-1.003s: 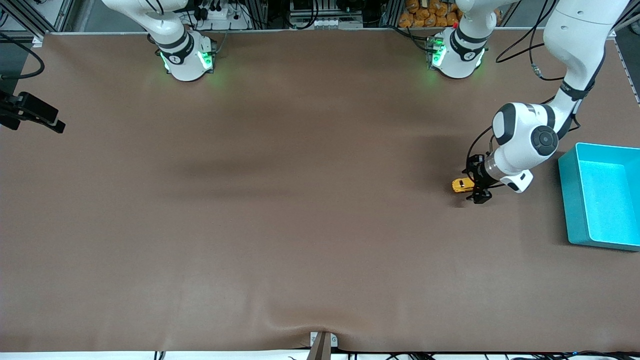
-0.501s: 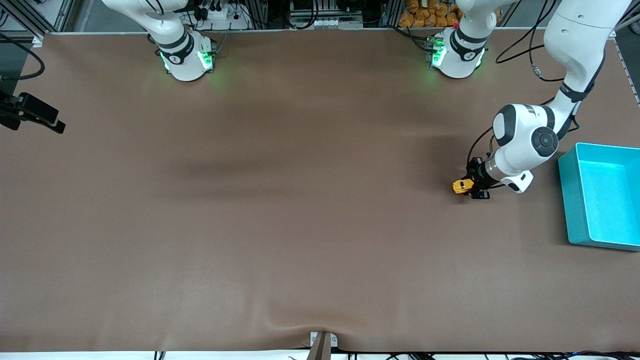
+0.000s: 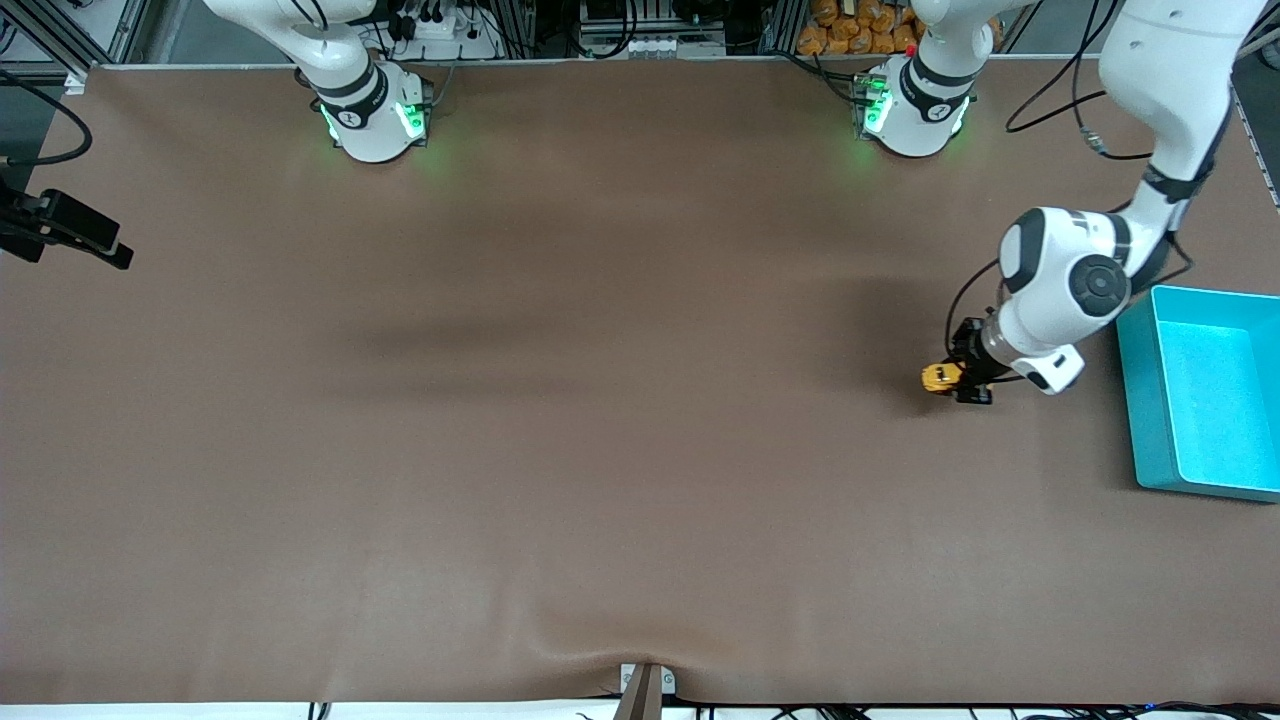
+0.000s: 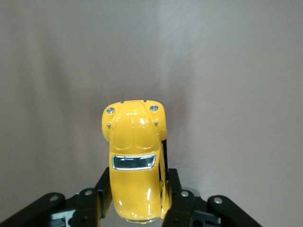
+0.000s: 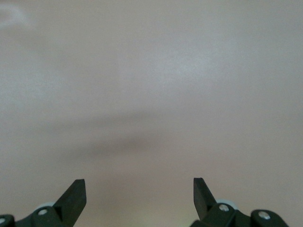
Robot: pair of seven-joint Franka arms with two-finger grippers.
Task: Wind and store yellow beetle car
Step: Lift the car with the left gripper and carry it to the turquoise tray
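The yellow beetle car (image 3: 938, 378) is a tiny orange-yellow toy with dark windows, low at the brown table toward the left arm's end. My left gripper (image 3: 962, 380) is shut on its sides. In the left wrist view the car (image 4: 135, 156) sits between the black fingers (image 4: 105, 189), its bonnet pointing away from the gripper (image 4: 137, 189). I cannot tell whether its wheels touch the table. My right gripper (image 5: 139, 182) is open and empty over bare table; it is at the edge of the front view, where that arm waits.
A teal open bin (image 3: 1135, 400) stands at the left arm's end of the table, a short way from the car. My black right gripper sticks in at the right arm's end. The brown mat (image 3: 600, 400) covers the table.
The left gripper's fingers closed on the car's sides, then the gripper and car shifted a little toward the teal bin. The right arm has not moved.
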